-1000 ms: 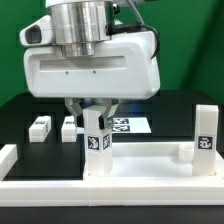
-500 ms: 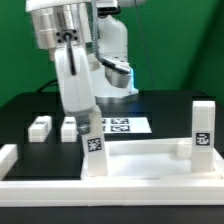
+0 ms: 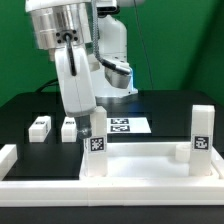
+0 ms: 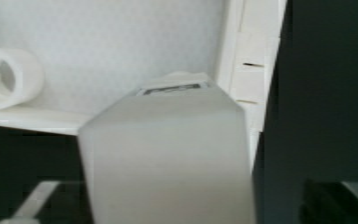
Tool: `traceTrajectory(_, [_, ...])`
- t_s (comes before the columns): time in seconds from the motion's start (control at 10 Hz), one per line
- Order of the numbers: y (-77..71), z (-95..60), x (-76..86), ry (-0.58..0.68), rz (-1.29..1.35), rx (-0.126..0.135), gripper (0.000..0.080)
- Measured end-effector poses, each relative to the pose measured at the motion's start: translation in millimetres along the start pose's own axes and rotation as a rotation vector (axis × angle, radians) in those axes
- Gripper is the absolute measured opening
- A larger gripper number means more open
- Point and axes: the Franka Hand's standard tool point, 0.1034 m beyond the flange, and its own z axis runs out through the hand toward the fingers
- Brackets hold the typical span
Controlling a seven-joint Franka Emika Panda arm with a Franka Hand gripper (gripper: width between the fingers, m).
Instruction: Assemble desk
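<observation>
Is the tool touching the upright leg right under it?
Cannot tell. In the exterior view the tool overlaps the top of the leg, hiding any gap; the wrist view shows mostly the leg, not the contact.

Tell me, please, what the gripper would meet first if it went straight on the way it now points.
Pointing straight down, the gripper would first meet the upright leg on the desk top, at the exterior view's left; it seems right at the leg's top, though depth is unclear.

You cannot tell how the gripper's (image 3: 92, 122) jaws stand over the corner leg (image 3: 96, 152), and in the wrist view the leg hides part of the desk top (image 4: 105, 50).
</observation>
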Motion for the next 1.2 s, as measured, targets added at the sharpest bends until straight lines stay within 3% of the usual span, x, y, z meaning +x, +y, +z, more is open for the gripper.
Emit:
traceTrajectory(0.1, [0.0, 0.0, 0.0, 0.0, 0.0, 0.0, 0.0635])
traceTrajectory(0.6, [0.0, -0.5, -3.2, 0.003, -0.034, -0.013, 0.0649])
traceTrajectory(0.7, [-4.4, -6.0, -22.5, 0.036, -0.148, -0.034, 0.0649])
traceTrajectory(0.8, [-6.5, -10.2, -33.6, 0.045, -0.329, -0.038, 0.0649])
traceTrajectory(0.9, [-4.2, -12.1, -35.6, 0.045, -0.54, -0.046, 0.0649])
traceTrajectory(1.0, [-2.9, -11.0, -31.2, 0.057, -0.666, -0.037, 0.0649])
traceTrajectory(1.2, [-1.4, -9.5, -27.7, 0.07, -0.752, -0.031, 0.0649])
